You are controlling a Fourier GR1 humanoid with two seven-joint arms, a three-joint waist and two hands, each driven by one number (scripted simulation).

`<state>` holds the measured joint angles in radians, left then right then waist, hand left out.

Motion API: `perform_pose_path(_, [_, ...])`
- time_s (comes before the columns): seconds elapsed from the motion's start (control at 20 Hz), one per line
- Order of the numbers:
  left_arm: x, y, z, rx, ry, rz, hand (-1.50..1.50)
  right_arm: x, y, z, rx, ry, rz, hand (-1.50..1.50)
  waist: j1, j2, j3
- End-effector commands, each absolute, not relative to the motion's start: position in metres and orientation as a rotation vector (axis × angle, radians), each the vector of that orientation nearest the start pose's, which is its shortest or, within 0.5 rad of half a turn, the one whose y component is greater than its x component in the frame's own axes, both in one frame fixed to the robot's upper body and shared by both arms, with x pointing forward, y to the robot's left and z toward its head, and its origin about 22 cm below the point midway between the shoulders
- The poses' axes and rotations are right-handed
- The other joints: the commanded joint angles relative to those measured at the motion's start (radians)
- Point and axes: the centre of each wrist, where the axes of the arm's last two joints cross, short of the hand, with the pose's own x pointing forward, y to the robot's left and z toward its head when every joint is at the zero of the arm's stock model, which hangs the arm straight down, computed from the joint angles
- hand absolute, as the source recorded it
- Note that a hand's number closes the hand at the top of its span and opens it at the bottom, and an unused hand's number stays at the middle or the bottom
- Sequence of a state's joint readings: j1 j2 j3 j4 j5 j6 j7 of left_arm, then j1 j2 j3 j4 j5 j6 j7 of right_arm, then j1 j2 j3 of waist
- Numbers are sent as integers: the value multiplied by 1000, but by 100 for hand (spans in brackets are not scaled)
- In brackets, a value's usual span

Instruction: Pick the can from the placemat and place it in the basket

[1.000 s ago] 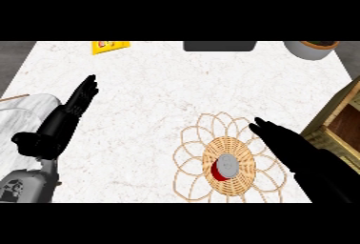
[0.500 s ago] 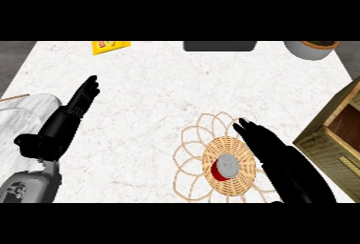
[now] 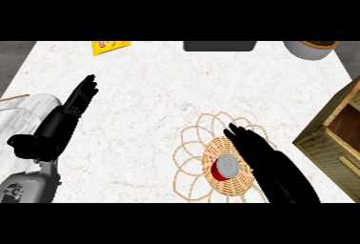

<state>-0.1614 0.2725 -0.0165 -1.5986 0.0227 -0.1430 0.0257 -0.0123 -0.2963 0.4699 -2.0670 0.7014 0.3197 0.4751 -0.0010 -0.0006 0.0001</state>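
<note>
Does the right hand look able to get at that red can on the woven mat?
Probably yes. The right hand is open and hovers right beside the can on the placemat, with nothing between them.

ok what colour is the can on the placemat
Red, with a grey top: the can shows best in the head view.

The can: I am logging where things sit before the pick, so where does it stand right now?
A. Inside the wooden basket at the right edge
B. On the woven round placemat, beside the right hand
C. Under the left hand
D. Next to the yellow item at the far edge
B: the can stands on the woven placemat, with the right hand just beside it and the basket off to the right.
</note>
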Motion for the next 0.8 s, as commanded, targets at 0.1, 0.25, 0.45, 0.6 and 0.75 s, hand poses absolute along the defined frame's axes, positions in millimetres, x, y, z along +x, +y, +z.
perform_pose_path(0.1, [285, 262, 46, 52, -1683, -388, 0, 194, -179, 103, -498, -1413, 1176, -150, -2, 1, 0])
perform_pose_path(0.25, [288, 266, 63, 32, -1678, -371, 0, 201, -146, 113, -548, -1400, 1168, -150, 1, 0, 0])
perform_pose_path(0.45, [277, 266, 62, 56, -1684, -391, 0, 189, -141, 114, -578, -1354, 1208, -150, 0, 0, 0])
perform_pose_path(0.6, [291, 269, 66, 57, -1682, -381, 0, 182, -146, 95, -591, -1357, 1237, -150, -3, 0, 0])
perform_pose_path(0.75, [271, 260, 51, 41, -1696, -375, 0, 197, -144, 92, -579, -1342, 1232, -150, 1, 0, 0])
